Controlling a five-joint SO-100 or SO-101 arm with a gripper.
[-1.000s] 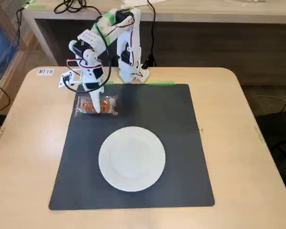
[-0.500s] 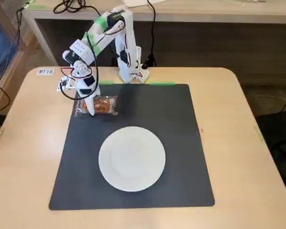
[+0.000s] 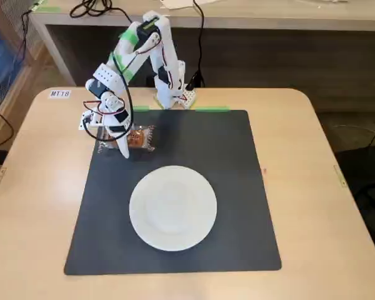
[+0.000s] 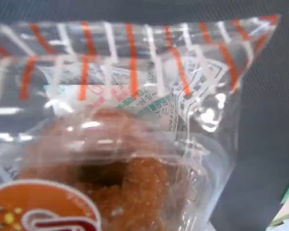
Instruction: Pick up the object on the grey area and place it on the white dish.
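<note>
The gripper (image 3: 120, 147) is down on the wrapped pastry (image 3: 135, 139) at the far left corner of the grey mat (image 3: 237, 187); whether its jaws have closed cannot be told. The pastry's long axis runs left-right, the white plate (image 3: 172, 207) nearer the camera.

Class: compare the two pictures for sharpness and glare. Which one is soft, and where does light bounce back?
Wrist view: very close, the pastry soft and slightly blurred, bright glare spots on the crinkly wrapper. Fixed view: sharp and evenly lit, the dark mat matte with no glare, only a faint shadow beside the white plate.
</note>
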